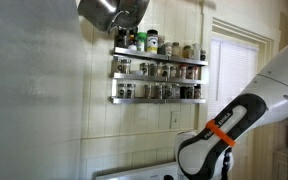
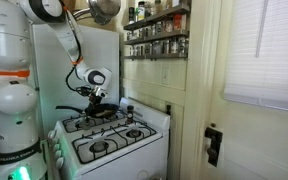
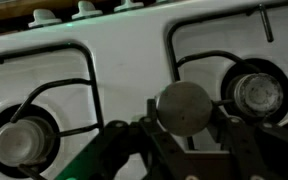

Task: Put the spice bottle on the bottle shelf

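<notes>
The spice bottle (image 3: 187, 107) shows from above as a round grey lid between my gripper's (image 3: 187, 128) two dark fingers, which are shut on it. In an exterior view my gripper (image 2: 96, 96) hangs low over the back burners of the white stove (image 2: 109, 150); the bottle is too small to make out there. The bottle shelf (image 1: 159, 77) is a silver wall rack with three tiers, filled with several small jars. It also shows high on the wall, up and to the right of my gripper, in an exterior view (image 2: 156, 30).
Black burner grates (image 3: 44, 100) lie just below the gripper. A metal pot (image 1: 114, 12) hangs next to the shelf's top tier, also seen in an exterior view (image 2: 104, 10). A window with blinds (image 2: 264, 50) is on the side wall.
</notes>
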Robot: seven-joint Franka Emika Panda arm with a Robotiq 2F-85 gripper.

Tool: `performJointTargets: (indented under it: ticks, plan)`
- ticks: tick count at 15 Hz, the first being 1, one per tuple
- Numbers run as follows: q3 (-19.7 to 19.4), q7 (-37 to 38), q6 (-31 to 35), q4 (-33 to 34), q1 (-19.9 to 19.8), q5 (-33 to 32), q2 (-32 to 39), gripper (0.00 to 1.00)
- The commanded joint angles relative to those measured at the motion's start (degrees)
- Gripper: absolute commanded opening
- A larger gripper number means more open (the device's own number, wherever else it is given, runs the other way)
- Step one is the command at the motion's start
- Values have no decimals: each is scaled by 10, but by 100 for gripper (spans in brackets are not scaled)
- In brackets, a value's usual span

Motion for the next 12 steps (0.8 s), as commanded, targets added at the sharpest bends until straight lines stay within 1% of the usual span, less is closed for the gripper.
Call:
performJointTargets:
  ticks: [1, 2, 4, 6, 7, 10, 12]
  plan:
    - [-3, -14, -6, 0, 8, 36, -7, 25]
    - [-3, -14, -31, 1, 7, 48, -19, 25]
    - [-6, 0, -73, -10, 5, 51, -59, 25]
    - [-9, -15, -128, -16, 2, 84, -100, 25]
    - [-13, -2, -156, -20, 1, 84, -120, 25]
    - [-26, 55, -212, -36, -16, 52, -186, 25]
    - [-36, 89, -250, -39, -34, 29, -220, 25]
